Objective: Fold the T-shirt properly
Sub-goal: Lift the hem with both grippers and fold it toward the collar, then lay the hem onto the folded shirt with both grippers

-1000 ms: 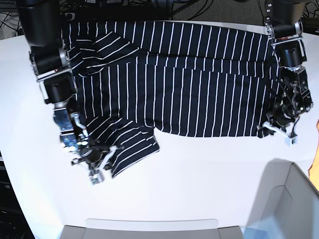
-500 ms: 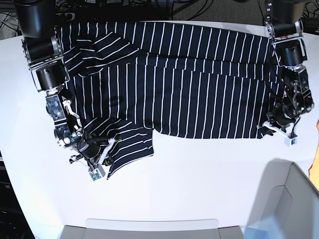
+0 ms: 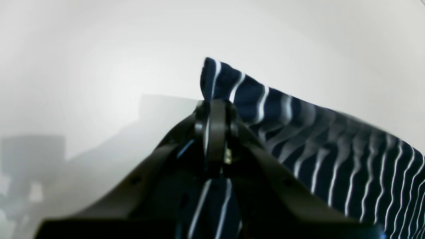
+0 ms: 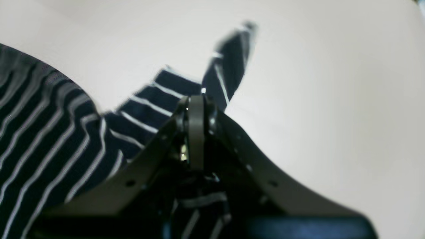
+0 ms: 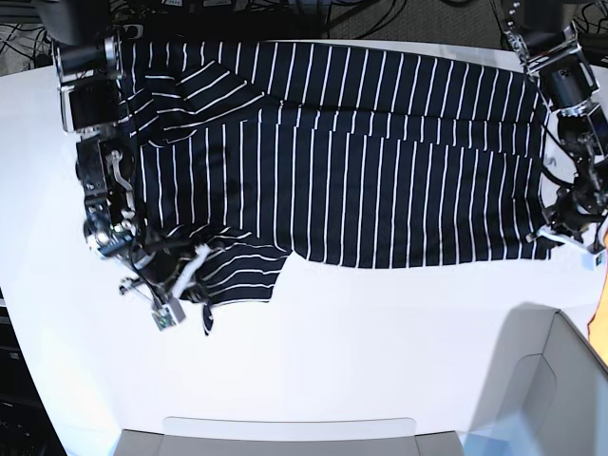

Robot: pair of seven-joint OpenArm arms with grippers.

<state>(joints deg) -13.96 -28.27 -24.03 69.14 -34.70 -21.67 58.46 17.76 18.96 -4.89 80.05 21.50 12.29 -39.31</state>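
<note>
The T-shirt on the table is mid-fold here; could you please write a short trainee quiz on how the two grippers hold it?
1. True or false: the left gripper is shut on a corner of the T-shirt.
2. What does the right gripper grip? A) a sleeve B) the collar C) nothing
3. Fill in: the T-shirt lies on a ____ table.

Key: 1. true, the left wrist view shows cloth pinched between the jaws. 2. A, the sleeve nearest that arm. 3. white.
</note>
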